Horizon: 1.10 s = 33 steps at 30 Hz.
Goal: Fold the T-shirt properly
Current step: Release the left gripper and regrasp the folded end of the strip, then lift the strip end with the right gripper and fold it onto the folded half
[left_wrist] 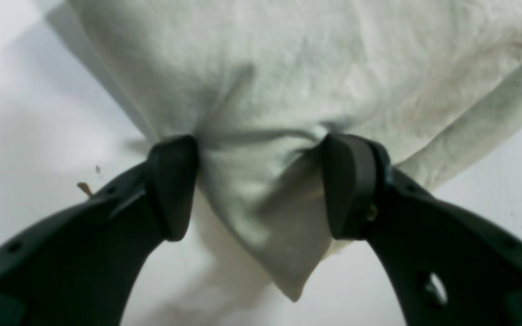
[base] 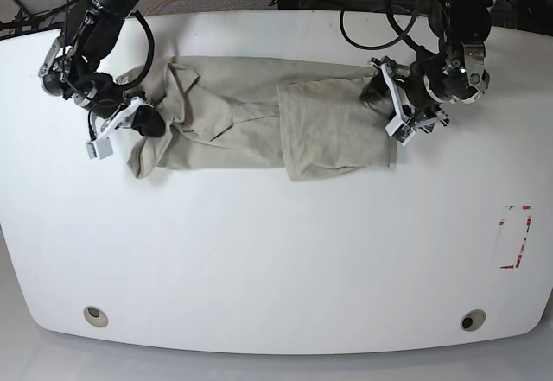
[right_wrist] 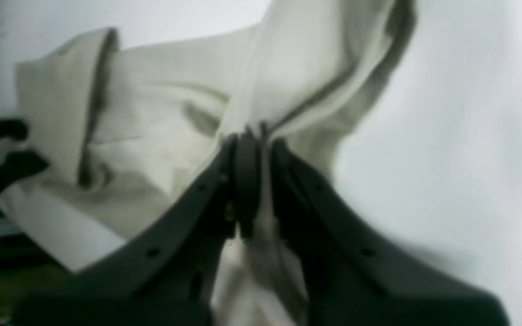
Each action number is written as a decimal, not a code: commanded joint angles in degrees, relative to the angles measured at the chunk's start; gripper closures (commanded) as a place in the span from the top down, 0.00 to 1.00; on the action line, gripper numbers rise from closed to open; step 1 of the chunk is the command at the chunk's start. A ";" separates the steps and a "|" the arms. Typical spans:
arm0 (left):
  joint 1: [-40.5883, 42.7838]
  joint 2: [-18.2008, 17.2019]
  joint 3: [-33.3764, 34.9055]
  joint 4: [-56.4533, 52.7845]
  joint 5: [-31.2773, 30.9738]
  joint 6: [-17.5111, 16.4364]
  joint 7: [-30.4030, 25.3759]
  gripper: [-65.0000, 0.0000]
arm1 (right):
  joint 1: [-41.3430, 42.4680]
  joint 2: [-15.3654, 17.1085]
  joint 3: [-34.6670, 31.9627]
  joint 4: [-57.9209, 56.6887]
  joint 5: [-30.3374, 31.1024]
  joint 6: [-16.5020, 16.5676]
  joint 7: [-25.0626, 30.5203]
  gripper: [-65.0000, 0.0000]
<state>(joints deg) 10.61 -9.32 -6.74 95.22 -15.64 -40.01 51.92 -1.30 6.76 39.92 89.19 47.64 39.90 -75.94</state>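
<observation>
The khaki-beige T-shirt (base: 233,122) lies wrinkled across the far half of the white table (base: 276,251), with one part folded over on its right half. My left gripper (base: 393,109) is at the shirt's right edge. In the left wrist view (left_wrist: 261,181) its jaws stand wide apart, and a corner of the T-shirt (left_wrist: 261,90) lies between them. My right gripper (base: 147,123) is at the shirt's left end. In the right wrist view (right_wrist: 254,149) it is shut on a raised fold of the T-shirt (right_wrist: 152,127).
A red-marked rectangle (base: 516,236) is on the table at the right. Two round fittings (base: 96,315) (base: 471,320) sit near the front edge. Cables (base: 371,1) hang behind the far edge.
</observation>
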 commanded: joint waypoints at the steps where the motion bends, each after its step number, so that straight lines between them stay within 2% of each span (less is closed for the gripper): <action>1: 0.25 -1.01 1.34 -1.29 2.14 0.01 2.63 0.61 | 0.38 -1.01 0.30 3.78 3.57 0.10 0.65 0.00; 3: 0.25 -1.62 1.69 -1.55 2.14 0.01 2.54 0.61 | -0.15 -2.94 -0.58 5.89 6.12 0.10 0.56 0.00; 7: 0.25 -1.89 1.95 -1.55 2.14 0.01 2.54 0.61 | -0.06 -6.11 -6.38 7.91 10.16 0.10 0.91 0.00; 11: 0.25 -1.97 1.95 -1.55 2.14 0.01 2.54 0.61 | 0.20 -11.82 -10.43 8.61 10.78 0.10 1.00 0.00; 14: 0.16 -2.06 1.86 -1.46 2.14 0.01 2.54 0.61 | 1.26 -14.54 -14.30 8.44 10.60 0.10 2.76 0.00; 19: 0.16 -2.06 1.69 -1.29 2.14 0.01 2.54 0.61 | 1.34 -14.81 -23.26 8.35 8.67 0.10 8.91 0.00; 22: 0.16 -2.06 1.69 -1.29 2.14 0.01 2.54 0.55 | 1.43 -14.90 -26.95 6.15 8.49 0.10 11.72 0.00; 26: 0.16 -1.80 1.69 -1.29 2.14 0.01 2.54 0.45 | 2.58 -14.81 -29.68 3.43 9.46 -0.56 12.95 0.00; 31: 0.16 -1.71 1.69 -1.29 2.14 0.01 2.54 0.44 | 3.01 -14.98 -32.41 1.93 9.02 -0.56 13.39 0.00; 33: 0.16 -1.71 1.78 -1.29 1.97 0.01 2.54 0.44 | 3.19 -14.98 -33.90 0.97 9.02 -0.65 15.59 0.00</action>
<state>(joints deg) 10.46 -10.87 -5.19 93.95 -14.81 -39.99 51.35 0.86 -7.92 6.98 90.08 54.65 38.85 -62.87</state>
